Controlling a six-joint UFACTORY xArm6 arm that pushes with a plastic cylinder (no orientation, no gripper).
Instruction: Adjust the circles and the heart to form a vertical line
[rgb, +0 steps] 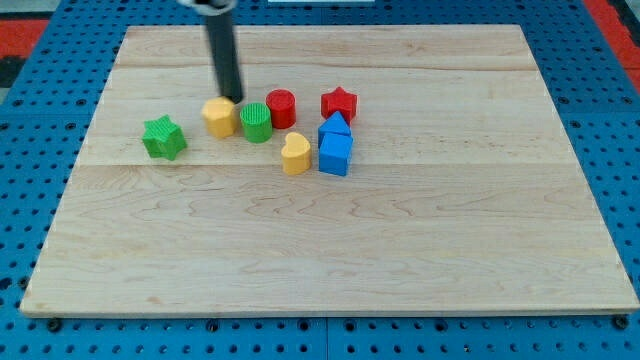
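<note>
Pale wooden board (330, 250) lay on a blue pegboard (40, 110). My tip (233, 98), a bare rod without fingers, stood just behind the yellow hexagon (219, 116). Rightward sat the green circle (256, 122) and red circle (281, 107); the yellow heart (295, 153) lay nearer the bottom.

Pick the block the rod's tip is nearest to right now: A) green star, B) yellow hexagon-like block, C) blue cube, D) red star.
B: my tip sits just above the yellow block toward the view's top, next to the green circle, far from the other options.
</note>
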